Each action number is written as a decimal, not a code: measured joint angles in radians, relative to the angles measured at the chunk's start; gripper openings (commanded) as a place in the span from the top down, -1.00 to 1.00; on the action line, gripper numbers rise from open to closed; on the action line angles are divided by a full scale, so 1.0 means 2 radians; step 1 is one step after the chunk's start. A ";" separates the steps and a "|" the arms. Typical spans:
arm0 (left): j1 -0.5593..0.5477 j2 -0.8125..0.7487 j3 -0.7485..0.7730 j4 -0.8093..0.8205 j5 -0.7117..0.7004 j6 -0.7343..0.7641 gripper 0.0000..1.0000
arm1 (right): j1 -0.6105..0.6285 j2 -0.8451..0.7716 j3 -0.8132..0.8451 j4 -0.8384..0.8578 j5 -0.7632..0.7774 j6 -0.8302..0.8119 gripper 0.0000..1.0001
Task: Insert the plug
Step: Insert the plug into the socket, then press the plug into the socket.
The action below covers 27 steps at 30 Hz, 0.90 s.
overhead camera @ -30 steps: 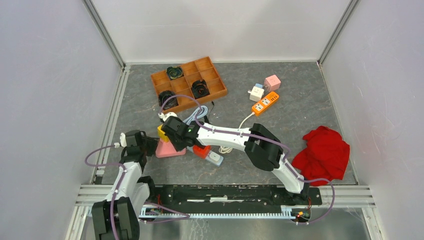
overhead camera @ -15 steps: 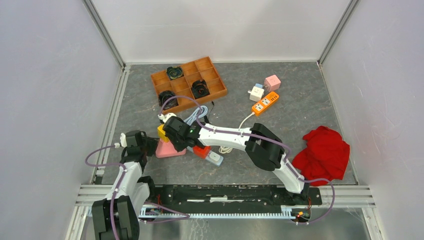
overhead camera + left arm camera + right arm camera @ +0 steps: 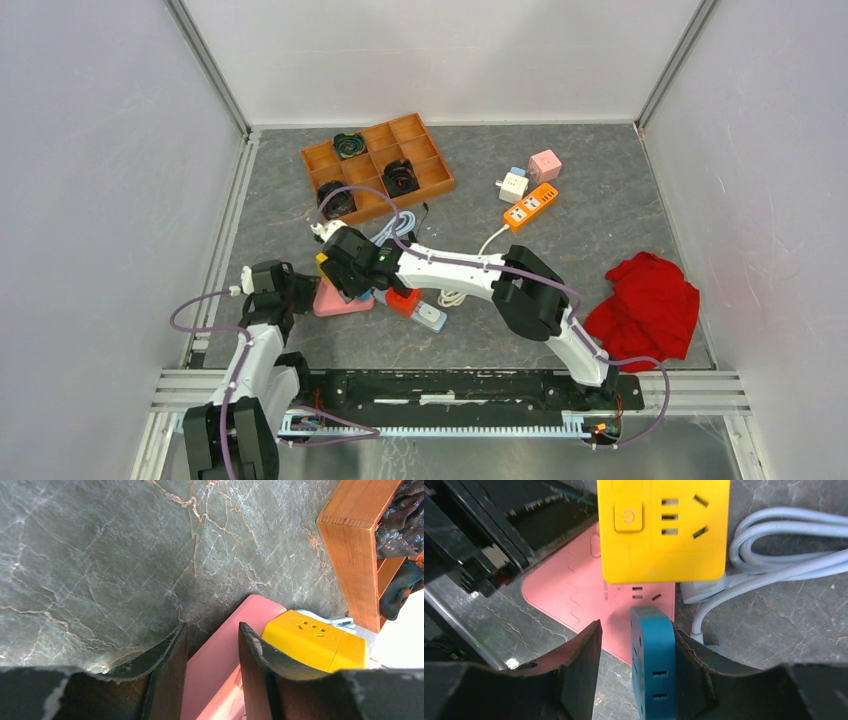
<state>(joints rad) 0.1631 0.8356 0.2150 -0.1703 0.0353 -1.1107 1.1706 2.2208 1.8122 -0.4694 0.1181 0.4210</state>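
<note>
A pink power strip (image 3: 335, 302) lies on the grey table with a yellow socket cube (image 3: 324, 265) at its far end. My left gripper (image 3: 300, 290) is open around the strip's left edge; in the left wrist view its fingers (image 3: 212, 627) straddle the pink strip (image 3: 215, 680) beside the yellow cube (image 3: 312, 640). My right gripper (image 3: 338, 272) hangs over the strip. In the right wrist view its jaws (image 3: 636, 630) are open. A blue plug adapter (image 3: 653, 670) stands on the pink strip (image 3: 569, 587) against the right finger, with a gap to the left finger, below the yellow cube (image 3: 664, 530).
A red cube (image 3: 404, 301) on a pale blue strip (image 3: 432, 319) sits right of the grippers, amid coiled grey-white cable (image 3: 774, 555). A wooden tray (image 3: 440, 180) stands at the back. An orange strip (image 3: 530, 207), white cube (image 3: 514, 186), pink cube (image 3: 545, 164) and red cloth (image 3: 648, 305) lie right.
My right gripper has shifted slightly left and away over the pink strip. The left arm and the strip have not moved.
</note>
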 measured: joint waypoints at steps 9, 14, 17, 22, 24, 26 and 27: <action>-0.001 -0.007 0.019 -0.034 -0.004 0.010 0.00 | -0.018 -0.013 0.001 0.010 -0.002 -0.007 0.03; -0.001 -0.007 0.021 -0.039 -0.005 0.014 0.00 | -0.025 -0.037 -0.031 0.022 -0.008 -0.008 0.03; -0.001 -0.007 0.021 -0.041 -0.005 0.014 0.00 | -0.025 -0.044 -0.047 0.032 -0.018 -0.009 0.01; -0.001 -0.008 0.021 -0.041 -0.005 0.014 0.00 | -0.023 -0.050 -0.075 0.045 -0.034 -0.009 -0.02; -0.001 -0.008 0.021 -0.041 -0.005 0.014 0.00 | -0.023 -0.050 -0.078 0.051 -0.038 -0.010 0.13; -0.001 -0.008 0.021 -0.041 -0.005 0.014 0.00 | -0.023 -0.051 -0.080 0.056 -0.042 -0.012 0.27; -0.001 -0.008 0.021 -0.041 -0.005 0.014 0.00 | -0.023 -0.051 -0.080 0.057 -0.043 -0.014 0.32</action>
<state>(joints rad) 0.1604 0.8192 0.2569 -0.2523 0.0257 -1.0828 1.1236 2.1193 1.6524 -0.3557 0.0311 0.3927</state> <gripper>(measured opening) 0.501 0.418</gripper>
